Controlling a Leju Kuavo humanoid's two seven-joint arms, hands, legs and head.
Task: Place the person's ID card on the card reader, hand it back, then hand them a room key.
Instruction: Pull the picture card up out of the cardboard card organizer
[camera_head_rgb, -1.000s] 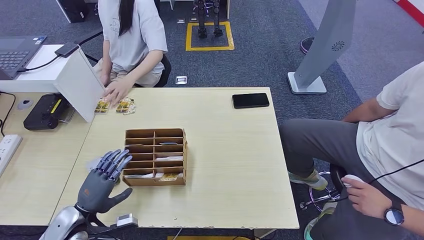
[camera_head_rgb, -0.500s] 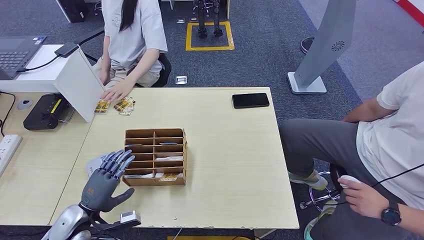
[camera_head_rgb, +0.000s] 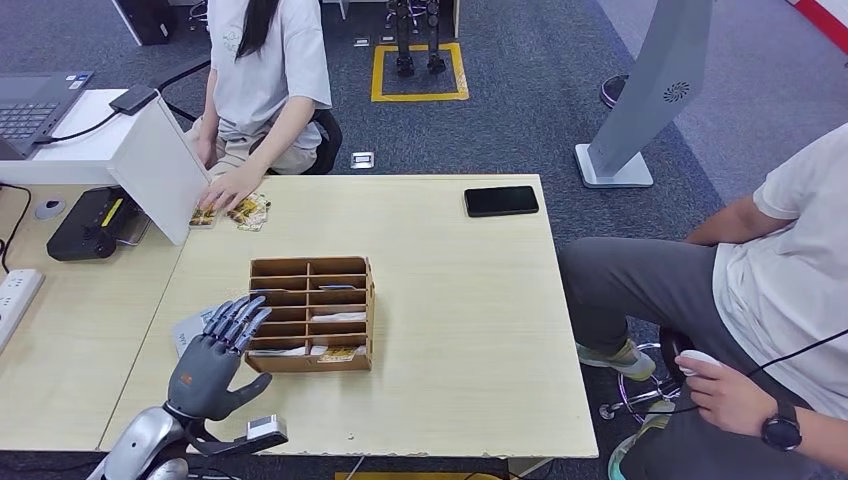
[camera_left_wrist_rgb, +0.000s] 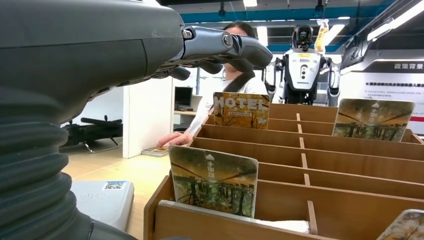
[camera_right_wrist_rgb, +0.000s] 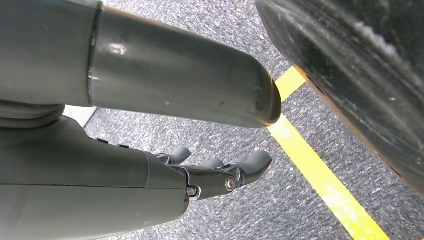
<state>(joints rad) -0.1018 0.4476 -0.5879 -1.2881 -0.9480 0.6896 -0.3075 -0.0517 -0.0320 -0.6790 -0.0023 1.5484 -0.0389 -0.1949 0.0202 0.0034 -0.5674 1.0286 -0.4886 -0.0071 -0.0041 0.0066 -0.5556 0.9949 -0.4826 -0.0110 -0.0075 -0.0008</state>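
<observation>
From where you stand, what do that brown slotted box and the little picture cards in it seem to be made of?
The brown slotted organizer box looks like thin plywood or fibreboard: matte, with flat cut dividers and pale edges. The picture-printed key cards standing in it look like glossy plastic or laminated card, with rounded corners and a slight sheen; which one, I cannot tell.

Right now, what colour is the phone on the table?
Black; the phone shows best in the head view.

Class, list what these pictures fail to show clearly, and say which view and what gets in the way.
- Card reader: head view, left hand covers most of it.
- Cards at the far edge: head view, a person's hand overlaps them; print too small.
- Organizer: left wrist view, cut off by the edge.
</observation>
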